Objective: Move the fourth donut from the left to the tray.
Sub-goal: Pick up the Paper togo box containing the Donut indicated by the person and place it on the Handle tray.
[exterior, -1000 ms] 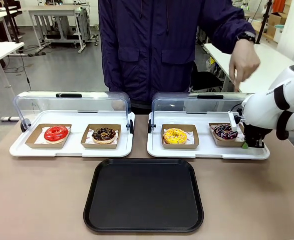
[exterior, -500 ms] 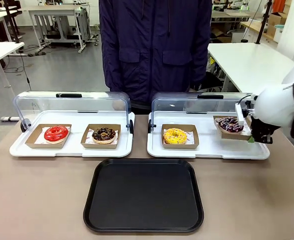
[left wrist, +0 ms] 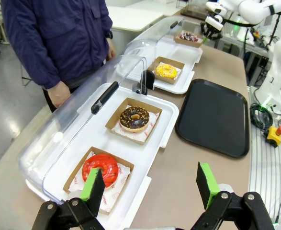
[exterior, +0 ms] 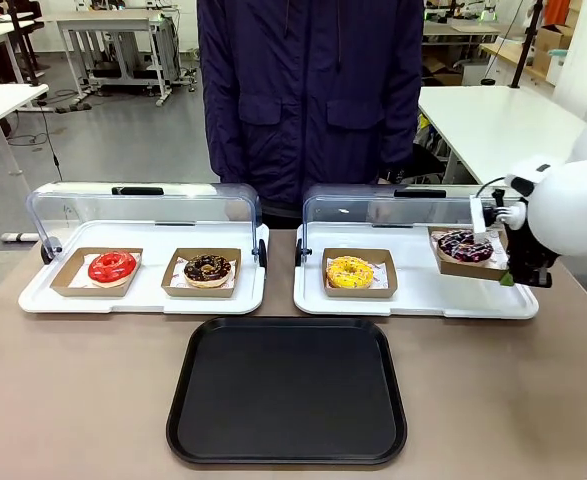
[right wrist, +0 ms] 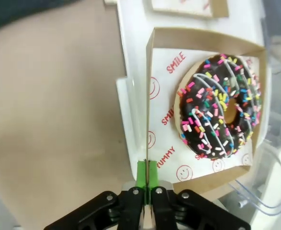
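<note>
The fourth donut (exterior: pixel 463 245), dark chocolate with coloured sprinkles (right wrist: pixel 220 111), rests in its brown cardboard holder (right wrist: pixel 205 43). The holder hangs tilted just above the right white tray (exterior: pixel 413 298), at its far right end. My right gripper (exterior: pixel 508 276) is shut on the holder's near wall; in the right wrist view the green pads (right wrist: pixel 145 173) pinch that wall edge-on. It also shows far off as the right gripper (left wrist: pixel 208 32) with the donut (left wrist: pixel 188 36). The black tray (exterior: pixel 287 390) lies at the table's front middle. My left gripper (left wrist: pixel 152 184) is open off to the left of the left white tray (left wrist: pixel 155 125), holding nothing.
A yellow donut (exterior: pixel 350 271) sits in the right white tray. A red donut (exterior: pixel 112 266) and a crumb-topped chocolate donut (exterior: pixel 208 268) sit in the left one (exterior: pixel 143 300). Both clear domed lids (exterior: pixel 143 205) stand open behind. A person (exterior: pixel 308 90) stands at the far side.
My right gripper has lifted the holder with the fourth donut off the right white tray, up and to the right. The person's hand has withdrawn from above that tray.
</note>
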`<state>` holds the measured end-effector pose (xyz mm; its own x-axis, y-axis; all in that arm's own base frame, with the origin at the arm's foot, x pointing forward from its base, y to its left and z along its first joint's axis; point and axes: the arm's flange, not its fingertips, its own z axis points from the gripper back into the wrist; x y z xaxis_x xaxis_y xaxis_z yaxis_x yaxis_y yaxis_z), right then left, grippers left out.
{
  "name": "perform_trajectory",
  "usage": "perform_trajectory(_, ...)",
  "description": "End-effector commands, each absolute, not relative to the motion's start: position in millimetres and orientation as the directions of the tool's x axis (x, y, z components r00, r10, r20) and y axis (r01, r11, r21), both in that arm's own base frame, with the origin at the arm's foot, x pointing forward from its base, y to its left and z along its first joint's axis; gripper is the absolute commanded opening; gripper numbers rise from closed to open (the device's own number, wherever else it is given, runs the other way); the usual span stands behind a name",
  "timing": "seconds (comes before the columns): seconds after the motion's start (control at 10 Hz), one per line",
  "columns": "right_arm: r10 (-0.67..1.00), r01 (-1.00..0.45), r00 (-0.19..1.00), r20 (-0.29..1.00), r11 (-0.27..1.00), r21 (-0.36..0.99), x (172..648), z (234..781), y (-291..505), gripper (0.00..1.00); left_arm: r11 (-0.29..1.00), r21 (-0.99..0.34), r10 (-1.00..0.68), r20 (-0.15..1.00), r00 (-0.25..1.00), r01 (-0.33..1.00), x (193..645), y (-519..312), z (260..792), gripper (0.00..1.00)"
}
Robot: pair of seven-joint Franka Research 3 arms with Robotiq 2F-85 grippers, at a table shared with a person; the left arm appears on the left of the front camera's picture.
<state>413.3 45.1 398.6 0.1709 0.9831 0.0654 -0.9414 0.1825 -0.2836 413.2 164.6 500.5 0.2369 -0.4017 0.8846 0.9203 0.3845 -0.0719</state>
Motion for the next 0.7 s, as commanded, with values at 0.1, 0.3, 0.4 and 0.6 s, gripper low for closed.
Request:
perform_trajectory(0.1, 0.982, -0.928, 0.187, 0.004, 0.177, -0.329, 355.7, 390.4, 112.3, 0.02, 0.376, -0.064, -0.394, 0.892, 0.222, 0.924, 412.8, 164.0, 502.5, 1.0)
perform_trajectory(0.3, 0.99, -0.93, 0.139, -0.022, 0.122, -0.348, 334.6, 383.1, 154.0, 0.02, 0.376, -0.064, -0.394, 0.892, 0.222, 0.924, 412.8, 164.0, 502.5, 1.0)
perform_trajectory(0.4, 0.994, -0.929, 0.111, -0.018, 0.097, -0.357, 313.8, 378.7, 177.9, 0.02, 0.376, -0.064, -0.394, 0.892, 0.222, 0.924, 412.8, 164.0, 502.5, 1.0)
perform_trajectory(0.6, 0.998, -0.932, 0.061, -0.019, 0.051, -0.36, 280.4, 369.2, 212.3, 0.02, 0.376, -0.064, -0.394, 0.892, 0.222, 0.924, 412.8, 164.0, 502.5, 1.0)
